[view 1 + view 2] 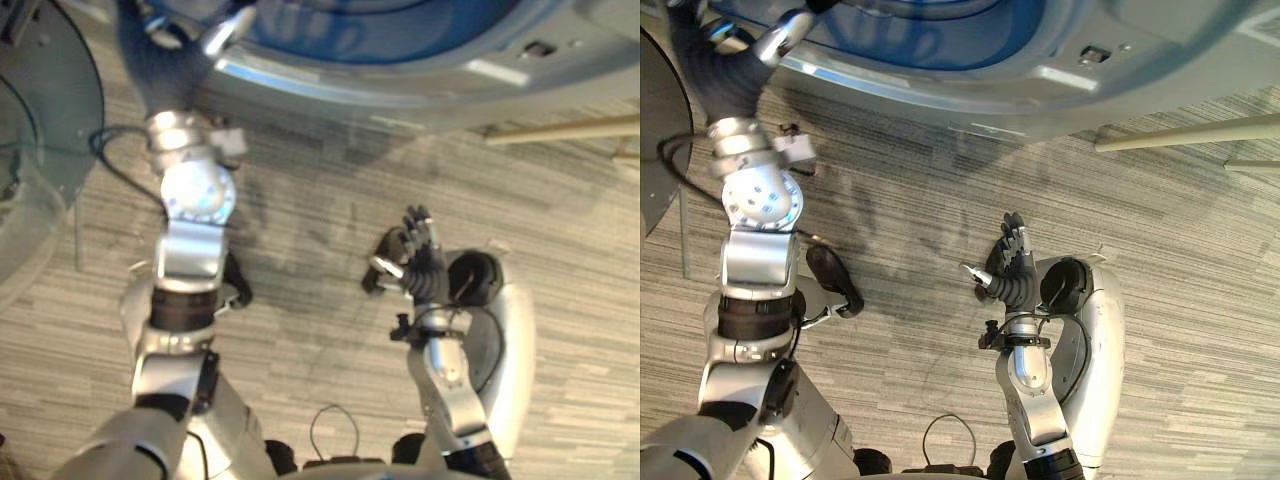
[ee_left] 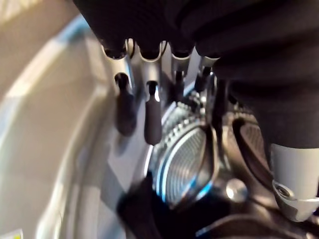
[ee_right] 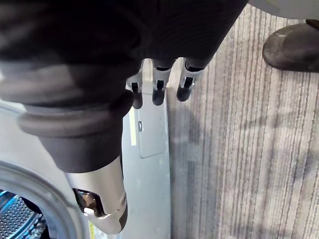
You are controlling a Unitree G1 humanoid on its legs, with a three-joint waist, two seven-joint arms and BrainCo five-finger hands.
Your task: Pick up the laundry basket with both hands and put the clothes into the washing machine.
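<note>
The washing machine (image 1: pixel 400 70) stands at the top of the eye views, its blue-lit round opening facing me. My left hand (image 1: pixel 160 55) is stretched up at the left rim of that opening. In its wrist view its straight fingers (image 2: pixel 152 119) point at the ribbed metal drum (image 2: pixel 187 164) and hold nothing. A dark shape (image 2: pixel 142 214) lies low at the drum's mouth; I cannot tell what it is. My right hand (image 1: pixel 422 262) hangs over the carpet at mid right, away from the machine, with relaxed fingers (image 3: pixel 158 92) and nothing in it.
The machine's round glass door (image 1: pixel 40 150) stands swung out at the far left, beside my left arm. Grey striped carpet (image 1: pixel 320 330) covers the floor between the arms. A pale bar (image 1: pixel 560 130) runs along the floor at the right. The washer's white front panel (image 3: pixel 149 134) has a small flap.
</note>
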